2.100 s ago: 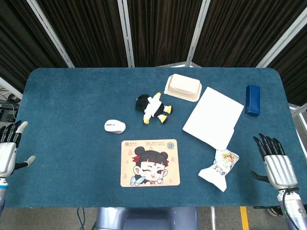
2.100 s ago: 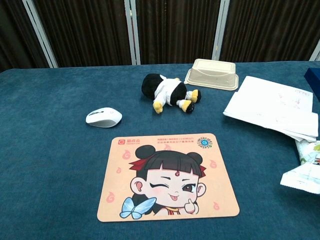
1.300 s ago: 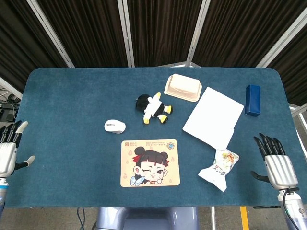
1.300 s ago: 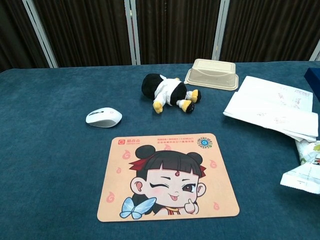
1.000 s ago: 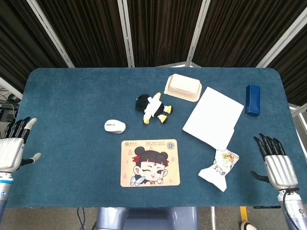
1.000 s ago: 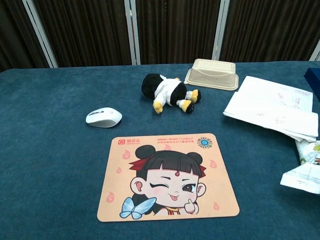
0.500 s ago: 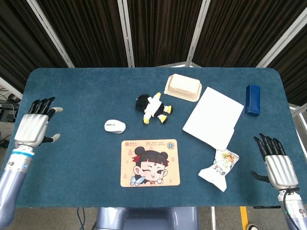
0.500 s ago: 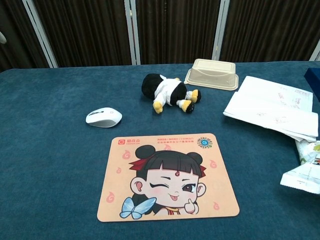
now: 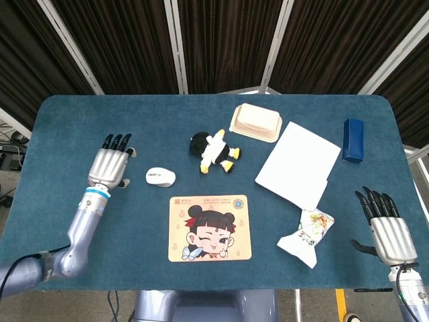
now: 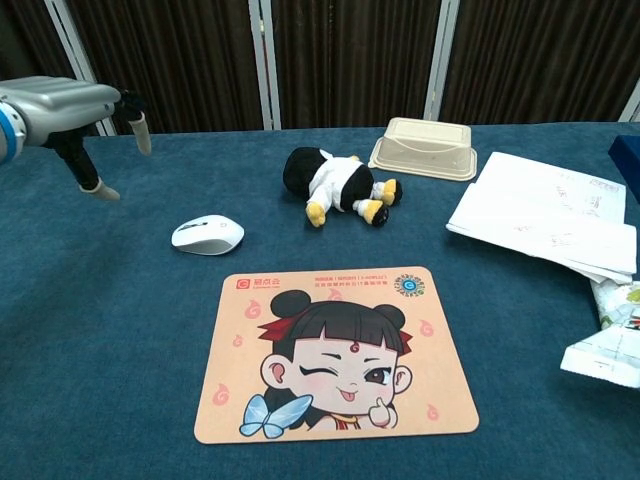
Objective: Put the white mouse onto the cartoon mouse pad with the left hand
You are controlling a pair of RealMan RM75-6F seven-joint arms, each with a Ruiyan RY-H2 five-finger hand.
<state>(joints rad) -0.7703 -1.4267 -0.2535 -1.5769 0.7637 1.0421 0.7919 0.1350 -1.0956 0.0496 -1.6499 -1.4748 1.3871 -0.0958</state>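
Observation:
The white mouse [image 9: 161,176] [image 10: 207,235] lies on the blue table just beyond the far-left corner of the cartoon mouse pad [image 9: 210,227] [image 10: 338,351]. My left hand [image 9: 110,164] [image 10: 70,108] hovers over the table to the left of the mouse, fingers spread, holding nothing and not touching it. In the head view my right hand [image 9: 387,230] is open at the table's near right edge, away from everything.
A black and white plush toy [image 9: 213,151] [image 10: 335,184] lies behind the pad. A beige lidded box [image 9: 255,123], white paper sheets [image 9: 299,164], a blue box [image 9: 353,139] and a snack packet [image 9: 308,237] occupy the right half.
My left hand has swung in from the table's left edge toward the mouse and now shows in the chest view. The mouse, pad and right hand have not moved.

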